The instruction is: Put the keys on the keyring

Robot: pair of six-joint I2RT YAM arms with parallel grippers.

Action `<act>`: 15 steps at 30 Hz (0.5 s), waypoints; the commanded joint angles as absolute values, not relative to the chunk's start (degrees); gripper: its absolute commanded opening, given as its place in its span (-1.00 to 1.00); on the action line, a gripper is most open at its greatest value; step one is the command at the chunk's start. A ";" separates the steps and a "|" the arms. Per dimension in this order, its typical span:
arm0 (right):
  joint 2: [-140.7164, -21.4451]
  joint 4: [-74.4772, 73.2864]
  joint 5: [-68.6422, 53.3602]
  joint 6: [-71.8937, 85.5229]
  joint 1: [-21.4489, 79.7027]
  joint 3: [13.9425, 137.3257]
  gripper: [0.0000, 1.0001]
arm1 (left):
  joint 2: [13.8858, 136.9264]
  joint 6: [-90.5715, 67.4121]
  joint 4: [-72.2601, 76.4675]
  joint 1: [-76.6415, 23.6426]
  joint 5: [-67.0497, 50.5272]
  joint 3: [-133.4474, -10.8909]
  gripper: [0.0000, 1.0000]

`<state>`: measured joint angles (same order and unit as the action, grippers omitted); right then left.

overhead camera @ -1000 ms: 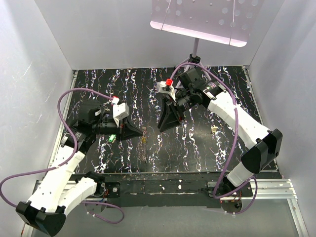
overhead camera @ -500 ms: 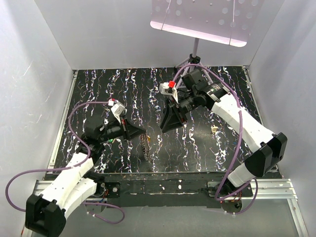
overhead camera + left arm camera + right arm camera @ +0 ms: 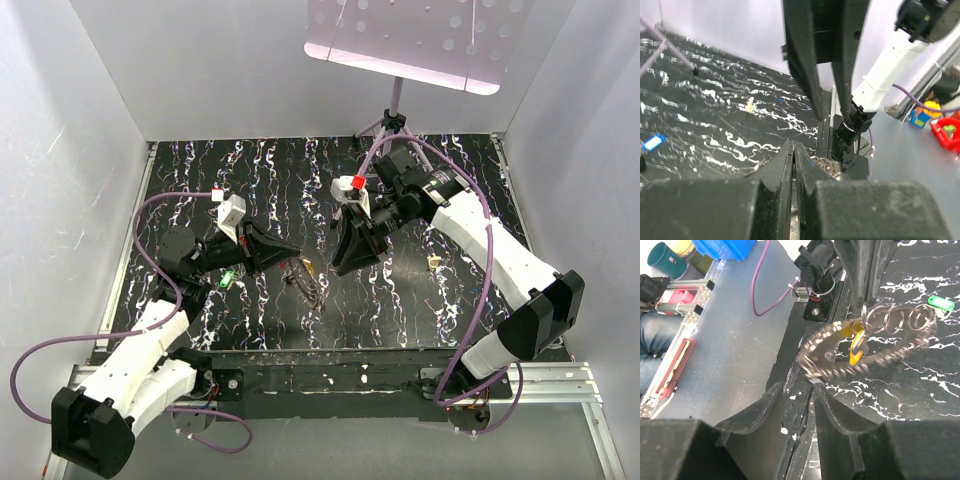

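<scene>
The keyring (image 3: pixel 308 284), a flat toothed grey-tan ring, hangs tilted above the black mat from my left gripper (image 3: pixel 288 252), which is shut on it. A yellow key (image 3: pixel 309 266) hangs at it. In the right wrist view the keyring (image 3: pixel 822 340) is blurred, with the yellow key (image 3: pixel 856 347) and small wire loops (image 3: pixel 885 317) beside it, under the left fingers (image 3: pixel 867 265). My right gripper (image 3: pixel 350 262) is open and empty just right of the ring; it also shows in the right wrist view (image 3: pixel 800 390). In the left wrist view the left gripper (image 3: pixel 793 146) is closed tight with the ring (image 3: pixel 826 164) behind.
A green key (image 3: pixel 228 280) lies on the mat under the left arm. A beige key (image 3: pixel 434 262) lies at the right. A blue key (image 3: pixel 653 142) shows in the left wrist view. A tripod stand (image 3: pixel 394 122) with a light panel stands at the back.
My left gripper has kept the keyring up off the mat and moved it right, toward the right gripper. My right gripper has moved slightly right.
</scene>
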<state>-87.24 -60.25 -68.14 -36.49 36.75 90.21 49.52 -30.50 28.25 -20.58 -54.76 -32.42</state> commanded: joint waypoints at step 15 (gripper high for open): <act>-86.66 -84.02 -73.83 -71.98 36.65 94.48 -0.12 | 50.18 -4.83 6.24 -22.15 -67.59 -46.85 -1.00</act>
<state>-87.24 -75.53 -72.20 -68.20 36.75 92.49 50.26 -7.49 7.70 -21.87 -65.91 -44.51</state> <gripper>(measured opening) 0.437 0.010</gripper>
